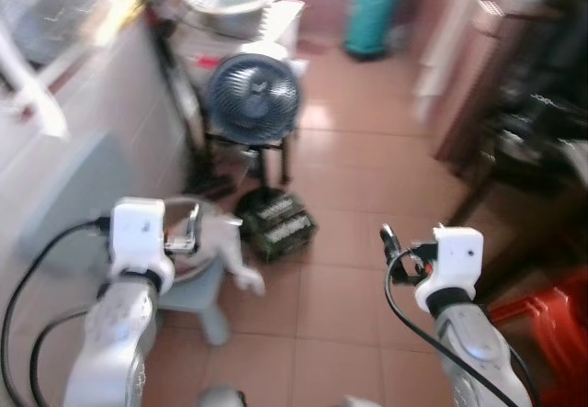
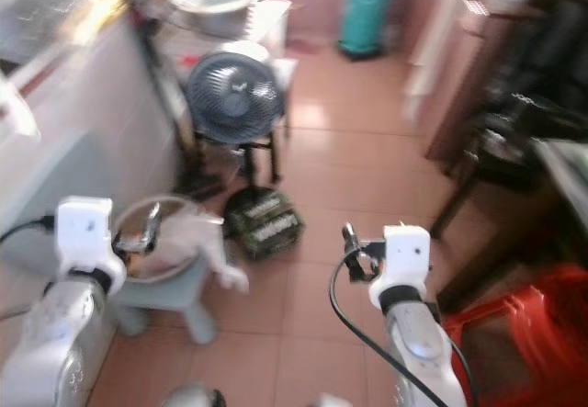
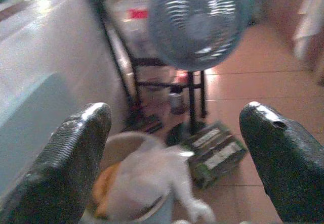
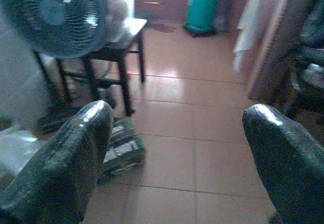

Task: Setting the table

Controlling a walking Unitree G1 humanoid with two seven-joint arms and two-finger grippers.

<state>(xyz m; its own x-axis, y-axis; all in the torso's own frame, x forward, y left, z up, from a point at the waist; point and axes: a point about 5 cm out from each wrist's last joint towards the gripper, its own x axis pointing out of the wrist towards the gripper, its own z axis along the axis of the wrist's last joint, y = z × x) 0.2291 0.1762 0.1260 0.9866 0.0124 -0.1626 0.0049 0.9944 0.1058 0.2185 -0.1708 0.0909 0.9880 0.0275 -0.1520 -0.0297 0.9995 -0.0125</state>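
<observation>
Both arms ride raised over the tiled floor (image 1: 367, 205), left gripper (image 3: 172, 148) and right gripper (image 4: 177, 153) with fingers spread wide and empty. Just ahead, a basin (image 1: 197, 242) on a stool holds a pale cloth. Beyond stand a fan (image 1: 254, 97) and, far off, a teal gas cylinder (image 1: 370, 16). No tableware is clear enough to tell; any dishes would likely be rigid, breakable, best gripped at the rim.

Motion blur smears the fan (image 1: 254, 96) and the basin's (image 1: 213, 212) contents.
</observation>
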